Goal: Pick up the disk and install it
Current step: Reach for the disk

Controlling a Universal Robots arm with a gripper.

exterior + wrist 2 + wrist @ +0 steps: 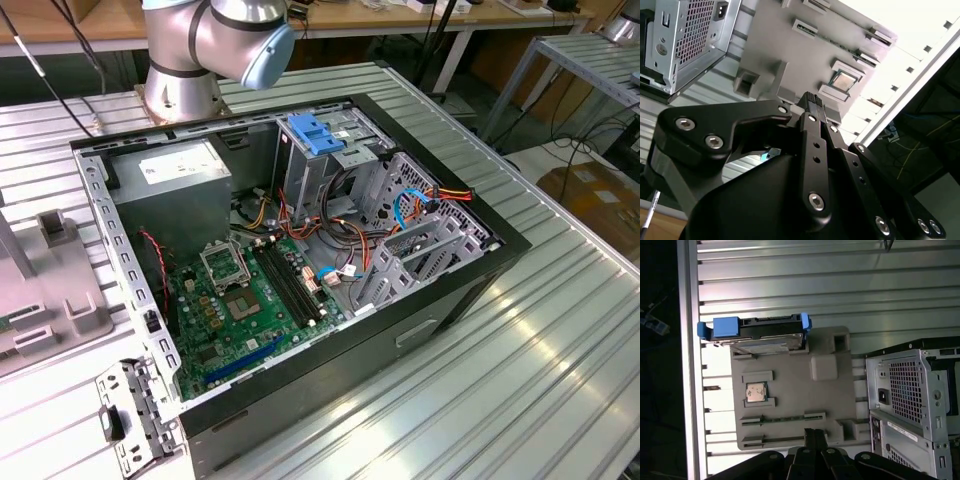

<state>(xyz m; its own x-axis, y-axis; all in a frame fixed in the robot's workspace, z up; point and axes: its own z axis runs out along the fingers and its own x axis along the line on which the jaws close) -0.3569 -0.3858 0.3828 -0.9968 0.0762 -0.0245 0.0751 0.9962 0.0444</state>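
So the table (540, 370) is one of those ribbed metal ones. Sitting right on it: an open computer case (430, 320), a grey plastic tray (60, 320), a small metal bracket (135, 420) and the robot base (180, 95).

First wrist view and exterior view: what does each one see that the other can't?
First wrist view's own: the silver-grey disk in its blue plastic carrier, at one end of the grey plastic holder, a square chip, and the black gripper, shut. Exterior view's own: the green motherboard, the blue plastic bracket on the metal drive cage, the arm's silver joint. Both share the holder, the black computer case and the ribbed metal table.
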